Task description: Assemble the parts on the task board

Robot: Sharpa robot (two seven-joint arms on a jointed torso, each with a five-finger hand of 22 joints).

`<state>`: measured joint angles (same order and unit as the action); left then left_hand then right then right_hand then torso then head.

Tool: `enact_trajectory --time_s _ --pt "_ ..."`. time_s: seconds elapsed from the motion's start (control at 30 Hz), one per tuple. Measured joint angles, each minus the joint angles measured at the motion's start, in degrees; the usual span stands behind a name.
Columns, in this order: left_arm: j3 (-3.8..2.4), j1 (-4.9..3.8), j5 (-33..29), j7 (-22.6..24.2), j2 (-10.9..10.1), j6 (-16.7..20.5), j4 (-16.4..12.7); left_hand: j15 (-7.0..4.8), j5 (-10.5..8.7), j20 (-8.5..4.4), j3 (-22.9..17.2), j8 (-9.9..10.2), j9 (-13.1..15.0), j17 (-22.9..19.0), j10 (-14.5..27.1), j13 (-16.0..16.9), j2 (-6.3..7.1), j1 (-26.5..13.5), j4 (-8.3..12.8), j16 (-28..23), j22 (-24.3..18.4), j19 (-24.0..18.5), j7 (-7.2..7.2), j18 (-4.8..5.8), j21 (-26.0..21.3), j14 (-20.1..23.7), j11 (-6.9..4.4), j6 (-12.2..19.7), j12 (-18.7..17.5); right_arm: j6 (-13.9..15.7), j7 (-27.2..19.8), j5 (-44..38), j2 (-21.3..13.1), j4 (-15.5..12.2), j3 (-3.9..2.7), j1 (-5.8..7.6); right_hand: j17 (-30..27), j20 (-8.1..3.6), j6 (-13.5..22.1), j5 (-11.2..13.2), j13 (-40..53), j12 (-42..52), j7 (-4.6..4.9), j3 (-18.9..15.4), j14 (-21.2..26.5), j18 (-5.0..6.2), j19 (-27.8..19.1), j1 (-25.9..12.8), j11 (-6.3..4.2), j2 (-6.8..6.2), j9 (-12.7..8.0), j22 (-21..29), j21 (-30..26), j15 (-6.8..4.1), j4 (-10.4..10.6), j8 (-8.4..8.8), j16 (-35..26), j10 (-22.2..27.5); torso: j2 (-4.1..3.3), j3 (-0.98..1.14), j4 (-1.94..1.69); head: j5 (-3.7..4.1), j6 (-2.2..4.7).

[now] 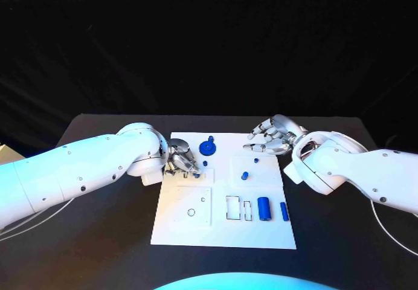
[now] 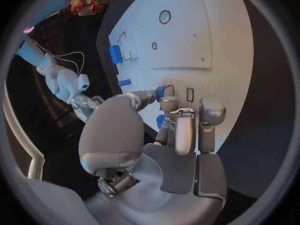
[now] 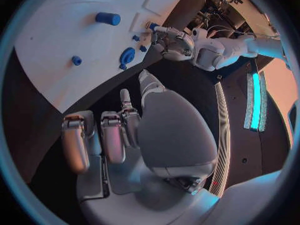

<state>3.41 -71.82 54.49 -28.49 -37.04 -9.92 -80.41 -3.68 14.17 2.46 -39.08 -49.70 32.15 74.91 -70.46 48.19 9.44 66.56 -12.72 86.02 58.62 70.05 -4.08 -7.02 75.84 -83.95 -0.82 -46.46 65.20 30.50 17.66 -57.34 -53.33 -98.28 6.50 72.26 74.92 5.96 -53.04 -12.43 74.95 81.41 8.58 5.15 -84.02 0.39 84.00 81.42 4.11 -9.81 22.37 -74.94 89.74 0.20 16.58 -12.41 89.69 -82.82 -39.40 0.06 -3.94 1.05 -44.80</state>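
My left hand [image 1: 181, 158] pinches a small blue peg [image 2: 161, 91] over the white plastic task board [image 1: 196, 232], risking a jammed, tilted insertion, while my right hand [image 1: 272, 135] hovers with empty fingers spread.

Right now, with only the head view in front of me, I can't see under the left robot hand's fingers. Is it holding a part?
Observer: Yes. In the left wrist view the left robot hand pinches a small blue part between its thumb tip and a fingertip, over the task board.
Operator: Anything else under those fingers?
Observer: A second blue piece shows between them and appears to sit on the board.
Operator: And the other palm?
Observer: The right wrist view shows the right robot hand holding nothing, fingers apart, over the black table beside the board's edge.
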Motion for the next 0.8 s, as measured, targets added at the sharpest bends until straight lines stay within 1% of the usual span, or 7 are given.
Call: enact_trajectory --time_s 0.03,0.2,0.23,0.37,0.57,0.63,0.8 --pt "0.01 0.16 0.28 0.01 -0.06 0.39 -0.19 0.00 0.00 -0.12 -0.08 -0.08 -0.02 0.00 -0.02 0.00 0.22 -0.22 -0.08 0.00 0.07 0.12 0.00 0.00 0.20 0.00 -0.02 0.00 0.00 -0.02 0.00 0.00 -0.01 0.01 0.00 -0.01 0.00 0.00 0.00 0.00 0.00 0.00 0.00 0.00 0.00 0.00 0.00 0.00 0.00 0.00 0.00 0.00 0.00 0.00 0.00 0.00 0.00 0.00 0.00 -0.01 0.01 -0.03 -0.02" --pt "0.02 1.00 2.02 0.06 -0.21 2.45 -0.97 -0.20 0.00 -0.20 -0.24 -0.27 -0.24 0.00 -0.21 0.00 0.25 -0.70 -0.23 0.00 0.35 0.20 0.00 0.00 0.25 -0.20 -0.21 -0.01 0.00 -0.08 0.01 0.01 -0.08 0.04 0.01 -0.07 0.00 0.00 0.00 0.00 0.00 0.00 0.00 0.00 0.00 0.00 0.00 -0.25 0.00 0.25 0.00 0.01 0.00 0.00 0.00 0.00 0.00 0.00 0.00 -0.04 0.05 -0.09 -0.10" --pt "0.03 1.18 2.44 0.08 -0.22 2.90 -1.11 -0.20 0.00 -0.20 -1.56 -0.27 -0.31 0.00 -0.21 0.00 0.37 -0.82 1.08 0.00 0.37 0.20 0.01 0.00 0.25 -0.20 -0.21 -0.02 0.00 -0.09 0.01 0.01 -0.09 0.05 0.01 -0.08 0.00 0.00 0.00 0.00 0.00 0.00 0.00 0.00 0.00 0.00 0.00 -0.25 0.00 0.25 0.00 0.01 0.00 0.00 0.00 0.00 0.00 0.00 0.00 -0.05 0.07 -0.10 -0.10" --pt "-0.02 1.54 3.78 0.19 -0.22 4.24 -1.59 -0.20 0.00 -0.20 -1.59 -0.30 -0.31 0.00 -0.43 0.00 0.54 -0.99 1.10 0.00 0.46 0.20 0.11 -0.01 0.47 -0.20 -0.01 -0.30 0.00 -0.12 0.01 0.02 -0.12 0.06 0.01 -0.12 -0.01 0.00 0.00 0.00 -0.01 0.00 0.00 0.00 0.00 0.00 0.00 -0.24 0.00 0.25 -0.01 0.01 0.00 0.00 0.00 0.00 0.00 0.00 0.00 -0.07 0.10 -0.07 -0.08" --pt "-0.04 1.84 5.51 0.33 -0.24 5.65 -2.08 -0.20 0.00 -0.19 -1.75 -0.31 -0.52 0.00 -0.57 0.07 0.84 -1.30 0.95 0.00 0.68 0.60 0.12 -0.01 0.47 -0.20 -0.13 -0.48 0.00 -0.16 0.01 0.02 -0.12 0.06 0.01 -0.18 -0.01 0.00 0.00 0.00 -0.01 0.00 0.00 0.00 0.00 0.00 0.00 -0.24 0.00 0.24 -0.01 0.01 0.00 0.00 0.00 0.00 0.00 0.00 -0.01 -0.09 0.11 -0.05 -0.05" --pt "-0.04 1.90 5.97 0.35 -0.30 5.96 -2.22 -0.20 0.00 -0.19 -1.75 -0.31 -0.64 0.00 -0.73 0.14 0.91 -1.54 0.95 0.00 0.71 0.60 0.41 -0.01 0.47 -0.20 -0.28 -0.79 0.00 -0.17 0.01 0.03 -0.13 0.06 0.01 -0.19 -0.01 0.00 0.00 0.00 -0.01 0.00 0.00 0.00 0.00 0.00 0.00 -0.24 0.00 0.24 -0.01 0.02 0.00 0.00 0.00 0.00 0.00 0.00 -0.02 -0.09 0.11 -0.05 -0.05" --pt "-0.05 1.97 6.82 0.38 -0.62 6.61 -2.49 -0.40 0.76 -0.40 -1.98 -0.75 -0.78 0.00 -1.13 0.64 0.78 -2.04 0.73 0.00 1.09 0.81 0.42 -0.01 0.89 0.00 -0.28 -0.80 0.37 -0.19 0.01 0.03 -0.16 0.07 0.02 -0.22 -0.01 0.00 0.00 0.00 -0.01 0.00 0.00 0.00 0.00 0.00 0.00 -0.23 0.00 0.24 -0.01 0.02 0.00 0.00 0.00 0.00 0.00 0.00 -0.06 -0.09 0.12 -0.01 -0.09"
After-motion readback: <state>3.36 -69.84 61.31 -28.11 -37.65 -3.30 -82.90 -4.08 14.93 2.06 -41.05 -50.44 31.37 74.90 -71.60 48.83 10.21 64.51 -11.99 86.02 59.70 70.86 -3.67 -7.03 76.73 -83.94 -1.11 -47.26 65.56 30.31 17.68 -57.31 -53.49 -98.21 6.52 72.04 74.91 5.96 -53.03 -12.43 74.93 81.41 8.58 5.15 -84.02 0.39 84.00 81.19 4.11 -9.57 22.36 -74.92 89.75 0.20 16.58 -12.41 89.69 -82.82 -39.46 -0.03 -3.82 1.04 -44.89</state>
